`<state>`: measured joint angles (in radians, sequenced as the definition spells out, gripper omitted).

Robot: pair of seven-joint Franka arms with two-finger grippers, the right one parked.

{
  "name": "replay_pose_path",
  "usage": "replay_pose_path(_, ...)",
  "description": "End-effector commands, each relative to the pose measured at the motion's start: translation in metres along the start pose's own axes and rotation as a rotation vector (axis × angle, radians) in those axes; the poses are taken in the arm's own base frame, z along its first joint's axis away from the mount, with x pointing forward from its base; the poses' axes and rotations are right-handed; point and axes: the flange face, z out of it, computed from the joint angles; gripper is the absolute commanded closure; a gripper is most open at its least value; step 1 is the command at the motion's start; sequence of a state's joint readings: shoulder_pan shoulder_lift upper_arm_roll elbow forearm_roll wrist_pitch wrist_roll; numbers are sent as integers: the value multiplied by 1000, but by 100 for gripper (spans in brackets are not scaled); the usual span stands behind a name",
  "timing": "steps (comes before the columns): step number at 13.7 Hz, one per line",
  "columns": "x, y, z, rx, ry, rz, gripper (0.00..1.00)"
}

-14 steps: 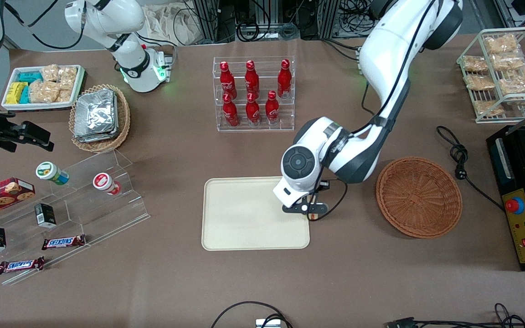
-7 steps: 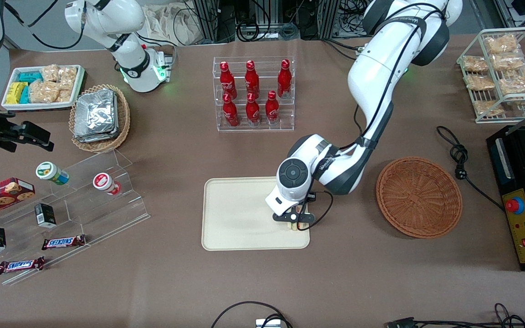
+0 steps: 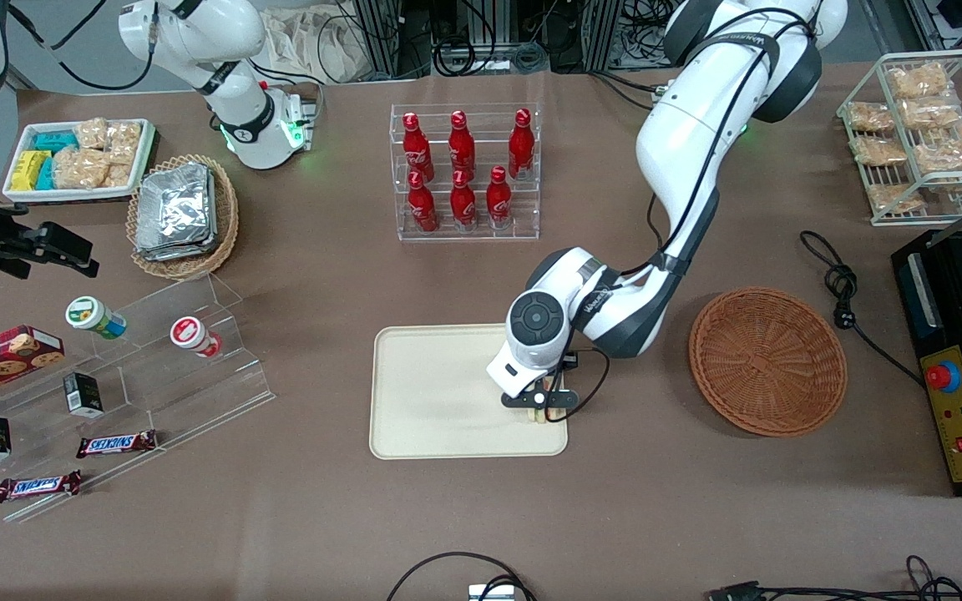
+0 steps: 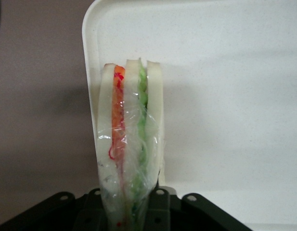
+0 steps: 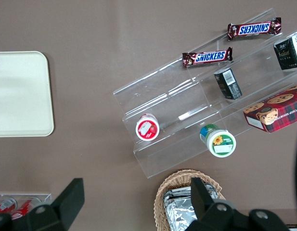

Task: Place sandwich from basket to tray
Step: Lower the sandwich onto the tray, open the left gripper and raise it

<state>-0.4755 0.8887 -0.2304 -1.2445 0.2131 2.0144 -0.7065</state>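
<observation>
Over the tray's corner nearest the basket:

Gripper (image 3: 541, 404). Left arm's two-finger pincer, low over the cream-beige tray (image 3: 439, 392), at the corner that faces the working arm's end of the table and lies nearer the front camera. Jaws pinched on the sandwich (image 4: 131, 159), clamping it across its layers; the wrist view shows the black finger mounts on either side of the wedge's base.

Sandwich. Triangular wedge in clear film wrap, three slices of pale bread with an orange-red layer and a green layer between them. Held on edge, layers running away from the wrist camera, so the pincer squeezes bread faces rather than filling; judged a grip that keeps the layers from sliding apart. In the front view only a pale sliver (image 3: 549, 412) shows under the fingers. Sits over the tray just inside the rim, close to the rounded corner. Whether it touches the tray surface cannot be told.

Tray. Flat, low rim, otherwise bare. Sandwich lies near its edge rather than its middle, likely because that corner is the shortest reach from the basket.

Basket (image 3: 767, 361). Round reddish-brown wicker, beside the tray toward the working arm's end, holding nothing.

Stage, as judged: transfer nearly complete; release is what remains. Risk: a wedge let go on edge may tip over, possibly toward the rim.
</observation>
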Motion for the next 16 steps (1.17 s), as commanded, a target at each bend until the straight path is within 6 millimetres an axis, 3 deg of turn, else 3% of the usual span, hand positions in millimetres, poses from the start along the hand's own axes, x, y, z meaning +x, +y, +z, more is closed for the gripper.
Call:
replay_pose_path(1,1,5,-5,4,15,-16,1)
replay_pose_path(4,-2,4,-12,13,13,-9,0)
replay_pose_path(7,-20,-5,-43,38,10,11,0)
replay_pose_path(9,-41,-23,-71,62,13,27,0)
replay_pose_path(13,-108,-63,-110,128,14,61,0)
replay_pose_path(16,-110,-119,-151,118,-45,144,0)
